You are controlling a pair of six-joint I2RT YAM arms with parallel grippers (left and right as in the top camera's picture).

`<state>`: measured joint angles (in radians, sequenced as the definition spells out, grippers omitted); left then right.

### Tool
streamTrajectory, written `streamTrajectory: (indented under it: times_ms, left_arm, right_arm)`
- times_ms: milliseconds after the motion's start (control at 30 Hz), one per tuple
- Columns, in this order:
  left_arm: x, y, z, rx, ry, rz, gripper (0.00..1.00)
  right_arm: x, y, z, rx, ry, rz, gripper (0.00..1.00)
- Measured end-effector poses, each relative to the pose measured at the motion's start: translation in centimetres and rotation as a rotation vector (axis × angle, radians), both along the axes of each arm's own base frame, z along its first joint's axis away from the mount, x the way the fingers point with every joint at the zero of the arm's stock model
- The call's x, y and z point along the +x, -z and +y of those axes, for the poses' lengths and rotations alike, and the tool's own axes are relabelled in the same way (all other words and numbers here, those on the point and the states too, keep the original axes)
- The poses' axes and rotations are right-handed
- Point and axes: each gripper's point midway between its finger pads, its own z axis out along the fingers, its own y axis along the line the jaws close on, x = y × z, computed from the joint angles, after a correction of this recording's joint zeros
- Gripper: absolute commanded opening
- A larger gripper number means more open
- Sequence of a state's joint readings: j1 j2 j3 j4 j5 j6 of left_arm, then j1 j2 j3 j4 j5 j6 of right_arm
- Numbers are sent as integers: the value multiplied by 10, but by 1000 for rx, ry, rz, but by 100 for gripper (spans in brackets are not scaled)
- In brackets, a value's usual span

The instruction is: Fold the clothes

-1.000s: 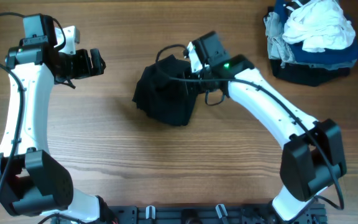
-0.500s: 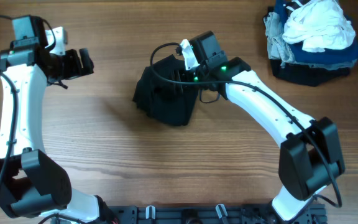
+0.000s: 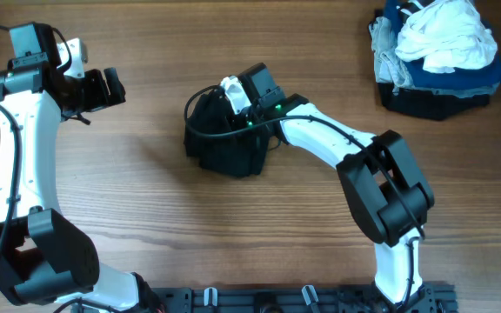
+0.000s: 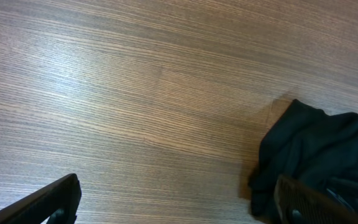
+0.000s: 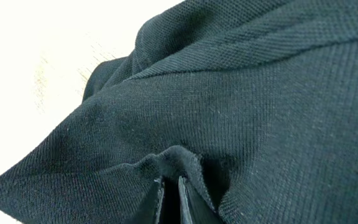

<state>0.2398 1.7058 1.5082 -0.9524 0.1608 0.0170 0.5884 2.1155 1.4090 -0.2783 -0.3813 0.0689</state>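
Observation:
One of the clothes is a black T-shirt [image 3: 224,143], crumpled in a heap at the middle of the table. My right gripper [image 3: 222,115] reaches into the top of the heap from the right. In the right wrist view its two fingertips [image 5: 169,186] stand almost together, shut on a raised fold of the black cloth [image 5: 229,93]. My left gripper [image 3: 104,88] hangs wide open over bare wood at the far left, well apart from the shirt. In the left wrist view its fingers [image 4: 48,202] frame bare table, with the shirt's edge [image 4: 328,146] at the lower right.
A heap of white, grey and blue garments [image 3: 437,48] lies at the back right corner. The wooden table [image 3: 146,200] shows bare wood around the black shirt. The arms' bases stand at the front edge.
My right gripper has moved left and down into the shirt and its jaws have closed on a fold. The left arm has drawn back a little to the left.

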Motion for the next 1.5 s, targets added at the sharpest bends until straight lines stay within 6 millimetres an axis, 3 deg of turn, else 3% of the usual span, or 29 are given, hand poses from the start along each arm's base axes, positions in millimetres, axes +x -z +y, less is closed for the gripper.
streamTrajectory:
  times_ms: [33,233,333,400,633,767,833,900,1000,1167,1500]
  left_arm:
    - [0,0,0,-1,0,1,100]
    - [1,8,0,-5,0,20,100]
    - [1,13,0,-11,-6,33,100]
    - [1,14,0,-12,-7,35,100]
    - [2,14,0,-15,-14,36,100]
    - [3,14,1,-14,-14,31,100]
    - [3,13,1,-14,-14,29,100]
    - [3,13,1,-14,-14,29,100]
    - [3,13,1,-14,-14,29,100]
    - [3,13,1,-14,-14,29,100]
    - [3,13,1,-14,-14,30,100]
  right_arm:
    - [-1,0,1,2,-8,0,41]
    - [-9,-11,3,-15,-45,51,62]
    - [-12,-21,-4,-47,-40,89,77]
    - [-16,-30,-11,-69,-32,110,79]
    - [-27,-89,-42,-103,49,122,79]
    - [-27,-107,-55,-120,95,99,59]
    - [-22,-103,-55,-124,112,88,36]
    - [-19,-93,-55,-131,119,82,26]
    - [-13,-65,-53,-143,140,101,22]
    - [-17,10,-56,-217,149,213,15]
    - [-14,14,-66,-262,234,242,12]
